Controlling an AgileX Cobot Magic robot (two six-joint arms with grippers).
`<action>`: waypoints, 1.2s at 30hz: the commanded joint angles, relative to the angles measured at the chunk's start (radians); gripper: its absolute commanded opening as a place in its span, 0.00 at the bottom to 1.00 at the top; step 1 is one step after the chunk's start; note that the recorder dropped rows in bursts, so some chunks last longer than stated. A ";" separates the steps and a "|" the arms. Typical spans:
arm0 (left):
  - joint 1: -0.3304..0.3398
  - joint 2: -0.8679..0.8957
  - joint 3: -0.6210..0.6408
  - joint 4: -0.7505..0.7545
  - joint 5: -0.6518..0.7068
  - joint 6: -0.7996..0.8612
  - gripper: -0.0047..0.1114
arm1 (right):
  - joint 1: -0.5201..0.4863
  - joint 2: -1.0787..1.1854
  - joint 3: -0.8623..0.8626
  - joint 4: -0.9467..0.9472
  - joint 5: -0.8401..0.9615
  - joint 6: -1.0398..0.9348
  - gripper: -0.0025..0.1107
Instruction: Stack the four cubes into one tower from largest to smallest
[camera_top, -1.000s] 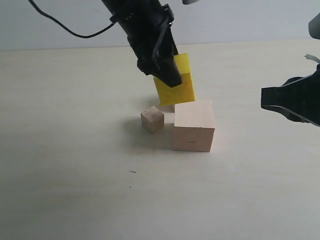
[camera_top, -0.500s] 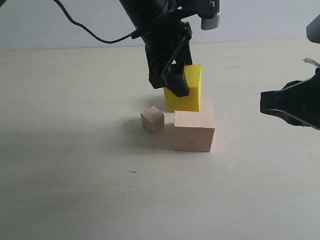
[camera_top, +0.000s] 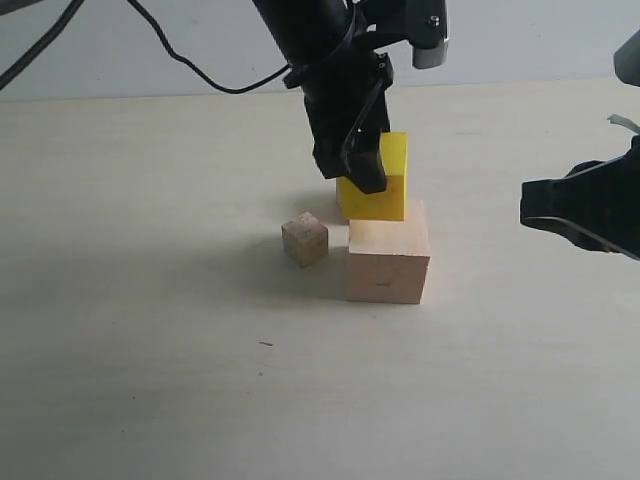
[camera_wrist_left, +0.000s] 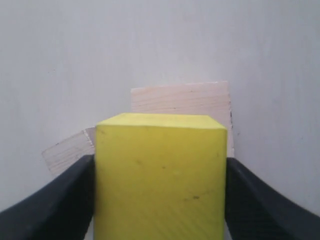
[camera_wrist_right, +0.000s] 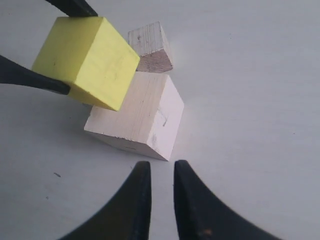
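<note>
Four cubes in view: a yellow cube (camera_top: 388, 185), a large pale cube (camera_top: 388, 255), a small tan cube (camera_top: 304, 240) and another wooden cube behind the large pale one.
Yellow cube: raised off the counter (camera_top: 150, 380) and clamped in the left tool (camera_top: 368, 168). It sits over the rear left part of the large pale cube's top, and in the exterior view its left side overhangs that cube's edge. Whether its underside touches the top below cannot be told.
Large pale cube: flat on the counter near the middle of the scene, with wood grain showing on its faces and its top partly covered by the yellow cube.
Small tan cube: on the counter just left of the large pale cube in the exterior view, with a narrow gap between them, turned at an angle to it.
Left tool: angled down from above, jaws pressed on two opposite faces of the yellow cube and spread to that cube's width. In the left wrist view the cube fills the space between them.
Right tool (camera_wrist_right: 159, 172): hovers at the right of the exterior view, well apart from the cubes and aimed toward them. Its jaws are narrow, with only a slim gap between the tips and nothing held.
Counter: pale and matte, with soft shadows beside the cubes.
Cable (camera_top: 200, 78): black, looping from the left arm across the light wall (camera_top: 100, 50) behind.
</note>
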 joint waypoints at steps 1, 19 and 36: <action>-0.012 0.017 -0.008 -0.016 -0.003 -0.009 0.04 | -0.006 -0.007 -0.004 -0.002 -0.014 0.001 0.18; -0.026 0.028 -0.008 -0.031 -0.003 -0.071 0.04 | -0.006 -0.007 -0.004 -0.002 -0.010 0.001 0.18; -0.026 0.029 -0.008 -0.039 -0.003 -0.084 0.04 | -0.006 -0.007 -0.004 -0.002 -0.010 0.001 0.18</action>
